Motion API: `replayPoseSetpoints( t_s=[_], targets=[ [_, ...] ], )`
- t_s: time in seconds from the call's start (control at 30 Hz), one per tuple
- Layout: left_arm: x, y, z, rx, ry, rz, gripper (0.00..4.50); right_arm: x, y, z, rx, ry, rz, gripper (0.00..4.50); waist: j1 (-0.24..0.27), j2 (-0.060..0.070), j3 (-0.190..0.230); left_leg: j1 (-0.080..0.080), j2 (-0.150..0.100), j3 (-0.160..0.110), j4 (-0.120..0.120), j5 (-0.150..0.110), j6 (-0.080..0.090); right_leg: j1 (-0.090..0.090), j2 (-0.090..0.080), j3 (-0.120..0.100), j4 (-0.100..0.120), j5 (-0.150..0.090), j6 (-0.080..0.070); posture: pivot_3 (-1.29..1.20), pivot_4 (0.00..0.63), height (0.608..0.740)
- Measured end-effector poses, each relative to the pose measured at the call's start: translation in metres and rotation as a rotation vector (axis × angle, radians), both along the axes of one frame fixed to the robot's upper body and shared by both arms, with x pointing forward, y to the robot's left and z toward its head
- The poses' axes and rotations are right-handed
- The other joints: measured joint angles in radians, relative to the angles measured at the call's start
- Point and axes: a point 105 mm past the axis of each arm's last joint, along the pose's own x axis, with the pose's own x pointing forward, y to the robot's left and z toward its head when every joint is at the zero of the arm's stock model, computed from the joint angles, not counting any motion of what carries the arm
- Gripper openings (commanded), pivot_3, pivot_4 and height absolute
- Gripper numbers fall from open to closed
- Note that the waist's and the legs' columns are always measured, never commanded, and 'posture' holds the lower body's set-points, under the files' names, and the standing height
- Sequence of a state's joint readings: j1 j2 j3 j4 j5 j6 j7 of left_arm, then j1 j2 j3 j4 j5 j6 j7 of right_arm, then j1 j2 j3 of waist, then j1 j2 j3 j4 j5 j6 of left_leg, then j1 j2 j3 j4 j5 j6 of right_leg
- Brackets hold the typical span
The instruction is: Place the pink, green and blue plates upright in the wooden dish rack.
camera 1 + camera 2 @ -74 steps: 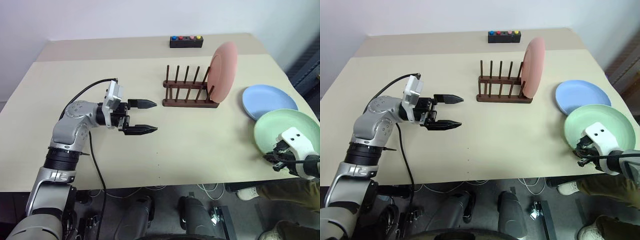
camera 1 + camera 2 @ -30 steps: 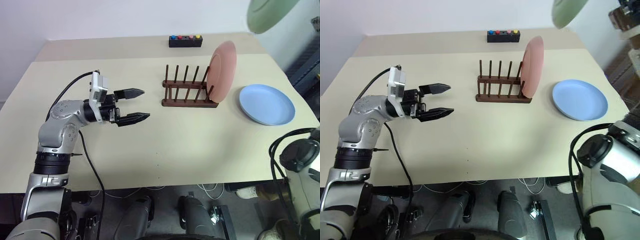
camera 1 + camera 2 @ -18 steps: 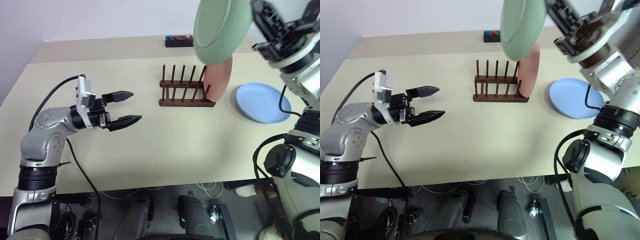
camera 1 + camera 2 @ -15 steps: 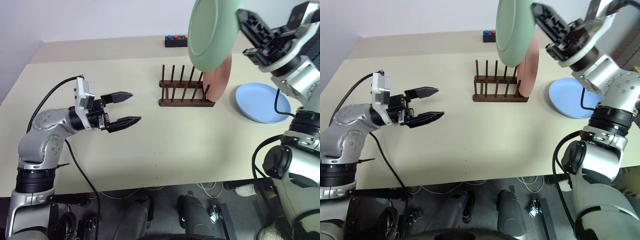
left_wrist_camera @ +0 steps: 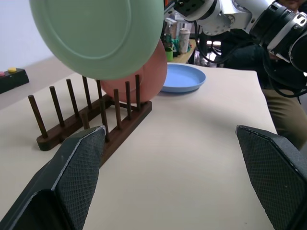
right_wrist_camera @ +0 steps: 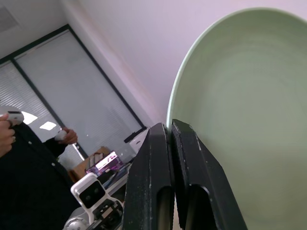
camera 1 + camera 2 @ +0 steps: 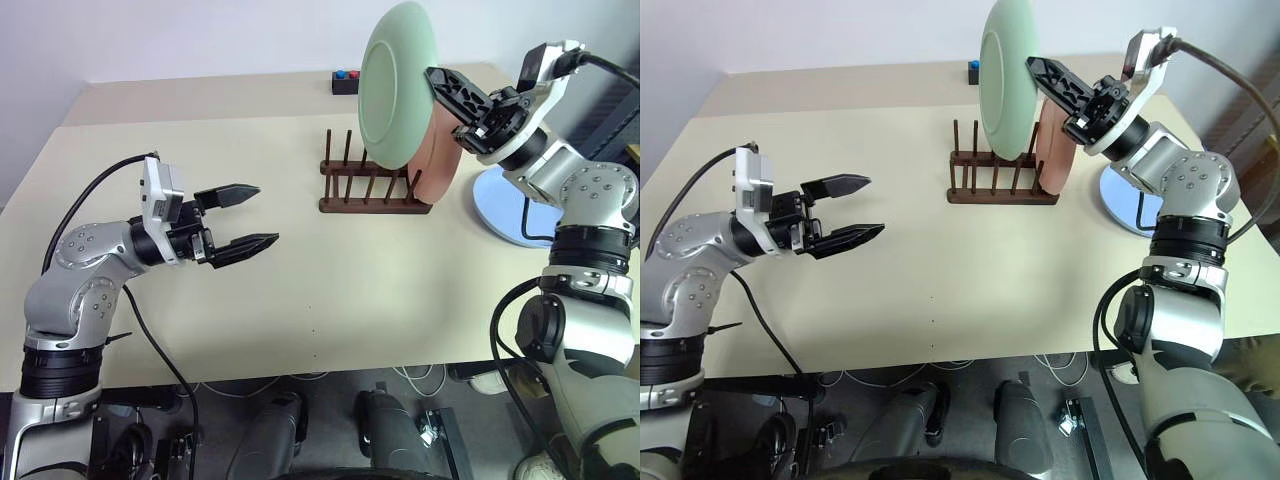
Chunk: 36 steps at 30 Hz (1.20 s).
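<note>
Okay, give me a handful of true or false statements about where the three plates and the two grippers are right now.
1. The green plate is pinched at its rim by the right gripper. True.
2. The pink plate lies flat on the table. False: it stands upright at the end of the wooden dish rack.
3. The blue plate lies flat on the table beside the rack. True.
4. The left gripper holds the blue plate. False: it is open and holds nothing.
5. The green plate already sits between the pegs. False: it is held above the rack.
</note>
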State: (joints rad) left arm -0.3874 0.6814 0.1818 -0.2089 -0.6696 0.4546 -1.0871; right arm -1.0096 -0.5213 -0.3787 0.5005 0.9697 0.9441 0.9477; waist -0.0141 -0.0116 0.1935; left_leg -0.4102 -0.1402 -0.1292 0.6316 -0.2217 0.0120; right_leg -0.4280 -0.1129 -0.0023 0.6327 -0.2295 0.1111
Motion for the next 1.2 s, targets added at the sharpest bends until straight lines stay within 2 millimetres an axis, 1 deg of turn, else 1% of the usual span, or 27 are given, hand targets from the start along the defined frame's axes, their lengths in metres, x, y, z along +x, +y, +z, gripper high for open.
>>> replayPoseSetpoints(
  t_s=[0.27, 0.43, 0.67, 0.83, 1.07, 1.1, 1.17, 1.2],
  targets=[
    [-0.001, 0.000, 0.001, -0.003, 0.001, -0.005, 4.50, 0.005, -0.004, -0.005, -0.008, 0.006, -0.035, 0.05, 0.000, 0.000, 0.000, 0.000, 0.000, 0.000, 0.000, 0.000, 0.000, 0.000, 0.000, 0.000, 0.000, 0.000, 0.000, 0.00, 0.150, 0.740],
    [-0.001, 0.000, 0.001, -0.003, 0.001, -0.005, 4.50, 0.012, -0.010, -0.020, -0.010, 0.051, -0.076, 0.05, 0.000, 0.000, 0.000, 0.000, 0.000, 0.000, 0.000, 0.000, 0.000, 0.000, 0.000, 0.000, 0.000, 0.000, 0.000, 0.00, 0.150, 0.740],
    [-0.001, -0.001, 0.002, -0.004, 0.000, -0.010, 4.50, 0.019, -0.013, -0.028, -0.026, 0.062, -0.122, 0.05, -0.002, 0.000, 0.000, 0.000, 0.000, 0.000, 0.000, 0.000, 0.000, 0.000, 0.000, 0.000, 0.000, 0.000, 0.000, 0.00, 0.150, 0.740],
    [-0.002, -0.001, 0.001, 0.001, 0.008, -0.008, 4.50, 0.024, -0.007, -0.041, -0.062, 0.099, -0.124, 0.05, -0.002, 0.000, 0.000, 0.000, 0.000, 0.000, 0.000, 0.000, 0.000, 0.000, 0.000, 0.000, 0.000, 0.000, 0.000, 0.00, 0.150, 0.740],
    [-0.004, -0.002, 0.003, 0.008, -0.001, -0.011, 4.50, 0.026, -0.005, -0.047, -0.090, 0.119, -0.130, 0.05, -0.001, 0.000, 0.000, 0.000, 0.000, 0.000, 0.000, 0.000, 0.000, 0.000, 0.000, 0.000, 0.000, 0.000, 0.000, 0.00, 0.150, 0.740],
    [-0.004, -0.003, 0.003, 0.009, -0.003, -0.013, 4.50, 0.026, -0.004, -0.047, -0.091, 0.120, -0.128, 0.30, -0.001, 0.000, 0.000, 0.000, 0.000, 0.000, 0.000, 0.000, 0.000, 0.000, 0.000, 0.000, 0.000, 0.000, 0.000, 0.00, 0.150, 0.740],
    [-0.004, -0.002, 0.003, 0.009, -0.001, -0.012, 4.50, 0.026, -0.003, -0.048, -0.101, 0.124, -0.124, 0.94, -0.002, 0.000, 0.000, 0.000, 0.000, 0.000, 0.000, 0.000, 0.000, 0.000, 0.000, 0.000, 0.000, 0.000, 0.000, 0.00, 0.150, 0.740],
    [-0.004, -0.002, 0.002, 0.009, 0.000, -0.012, 4.50, 0.026, -0.003, -0.049, -0.107, 0.126, -0.124, 1.37, -0.003, 0.000, 0.000, 0.000, 0.000, 0.000, 0.000, 0.000, 0.000, 0.000, 0.000, 0.000, 0.000, 0.000, 0.000, 0.00, 0.150, 0.740]
  ],
)
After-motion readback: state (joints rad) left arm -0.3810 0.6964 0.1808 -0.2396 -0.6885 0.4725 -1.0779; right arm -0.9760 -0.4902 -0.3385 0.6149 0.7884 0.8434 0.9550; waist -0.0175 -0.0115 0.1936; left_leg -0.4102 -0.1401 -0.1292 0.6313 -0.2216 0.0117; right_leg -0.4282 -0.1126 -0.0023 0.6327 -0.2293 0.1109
